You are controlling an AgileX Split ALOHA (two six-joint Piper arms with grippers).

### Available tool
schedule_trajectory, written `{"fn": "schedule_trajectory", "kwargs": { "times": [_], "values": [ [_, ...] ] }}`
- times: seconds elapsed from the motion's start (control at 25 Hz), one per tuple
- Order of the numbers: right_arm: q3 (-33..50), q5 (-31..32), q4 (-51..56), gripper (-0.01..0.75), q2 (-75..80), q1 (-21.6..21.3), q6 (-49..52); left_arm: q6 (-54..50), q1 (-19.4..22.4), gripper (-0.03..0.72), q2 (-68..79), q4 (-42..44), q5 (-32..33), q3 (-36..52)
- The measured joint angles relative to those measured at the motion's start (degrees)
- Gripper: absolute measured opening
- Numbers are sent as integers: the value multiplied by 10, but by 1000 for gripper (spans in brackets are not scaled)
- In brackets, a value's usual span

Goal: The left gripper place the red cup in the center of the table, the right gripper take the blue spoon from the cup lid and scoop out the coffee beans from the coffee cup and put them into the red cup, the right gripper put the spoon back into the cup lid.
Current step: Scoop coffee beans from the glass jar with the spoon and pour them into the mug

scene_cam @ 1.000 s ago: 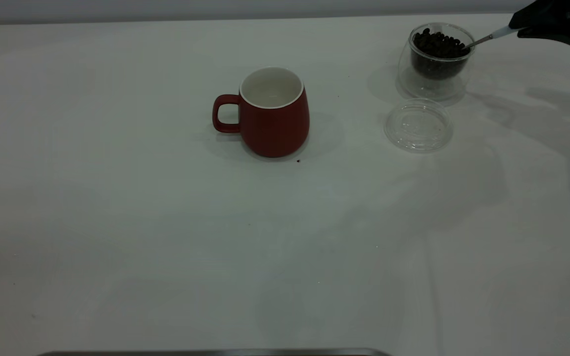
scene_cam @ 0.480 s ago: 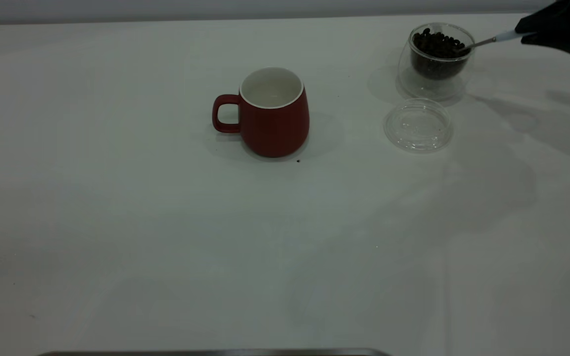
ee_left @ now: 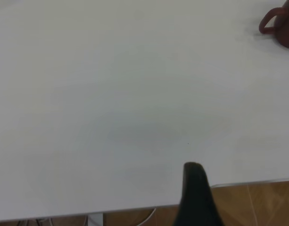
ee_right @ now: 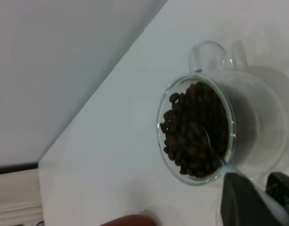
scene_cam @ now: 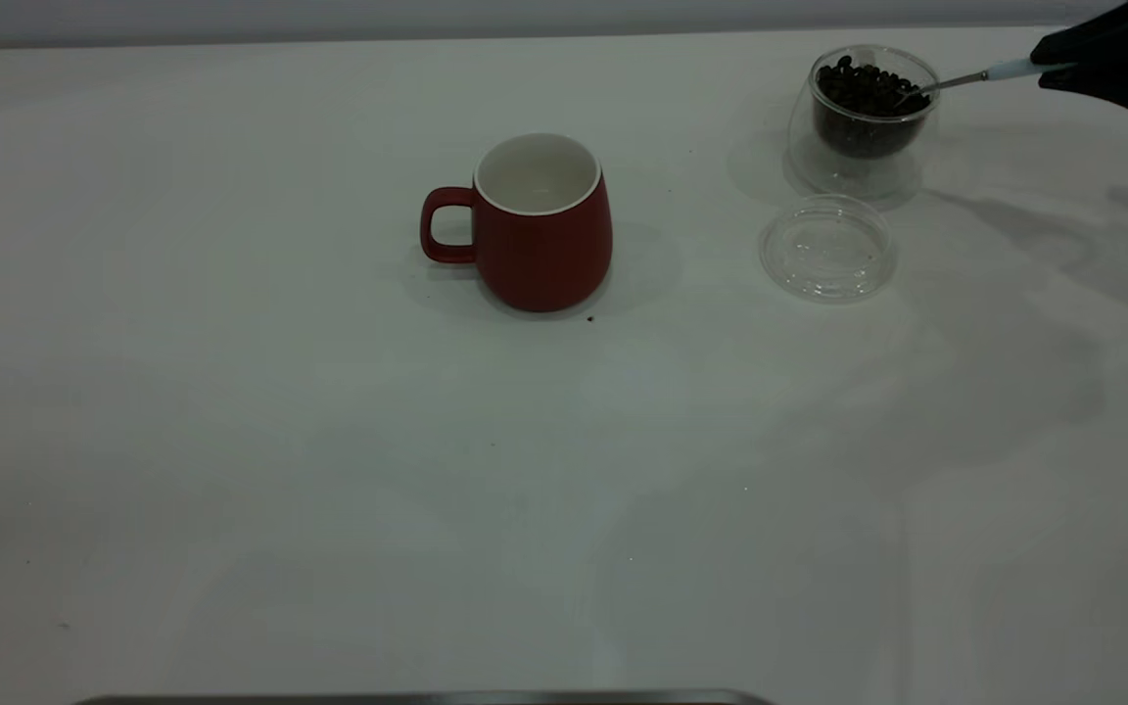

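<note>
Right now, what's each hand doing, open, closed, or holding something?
Left hand: empty, held still above the table; open or closed cannot be told.
Right hand: closed on the blue spoon, its bowl in the coffee beans in the coffee cup.

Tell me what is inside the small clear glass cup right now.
The clear double-walled glass cup holds a heap of dark roasted coffee beans. The metal bowl of the blue-handled spoon, held by the right tool, dips into them; the beans cover its tip and the cup's bottom.
</note>
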Motion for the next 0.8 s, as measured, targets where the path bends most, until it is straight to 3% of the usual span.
{"fn": "schedule_trajectory", "kwargs": {
  "times": [0.8],
  "values": [
    [-28,101,-1,113,56,-28,33,-2,0,586,0,0,0,0]
  ]
}}
